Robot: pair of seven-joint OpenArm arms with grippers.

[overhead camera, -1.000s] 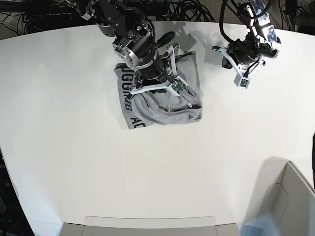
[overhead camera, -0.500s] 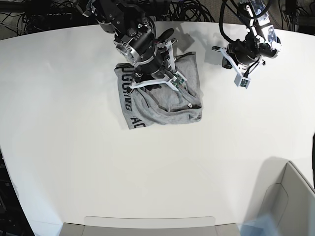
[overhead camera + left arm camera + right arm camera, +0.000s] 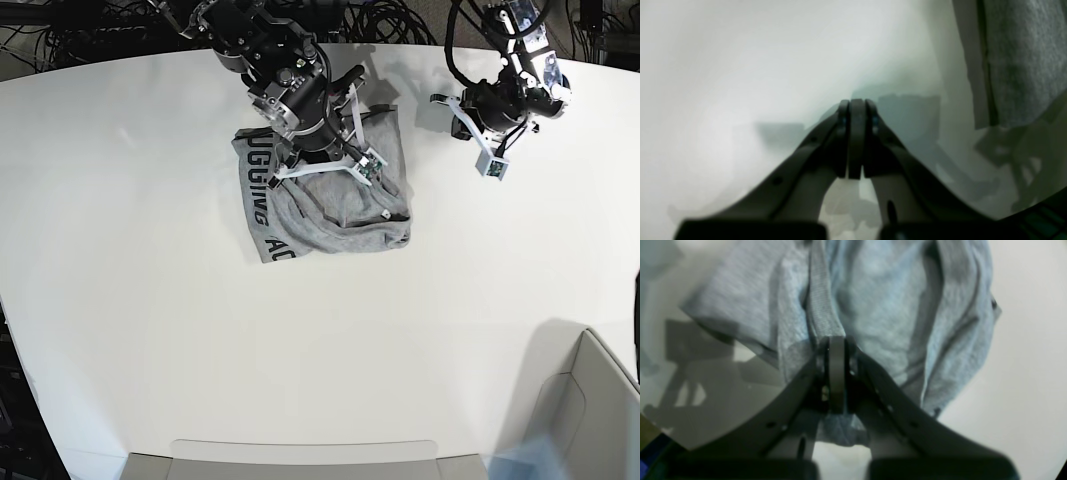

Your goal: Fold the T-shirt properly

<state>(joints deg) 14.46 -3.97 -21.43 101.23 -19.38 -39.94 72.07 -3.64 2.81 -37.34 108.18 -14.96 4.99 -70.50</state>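
Right claw (image 3: 366, 168) above crumpled T-shirt (image 3: 330, 215)

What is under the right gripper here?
The crumpled grey T-shirt lies under the right gripper, whose jaws are shut above the fabric. The white table shows around it; whatever is beneath the cloth is hidden.

A white table (image 3: 180, 330) fills most of the base view, with a curved far edge. Behind that edge lies a tangle of black cables (image 3: 70, 30) on a dark floor. At the lower right corner stands a grey bin (image 3: 585, 410) with something pale blue (image 3: 525, 460) beside its near wall. A grey panel (image 3: 300, 455) runs along the near edge.
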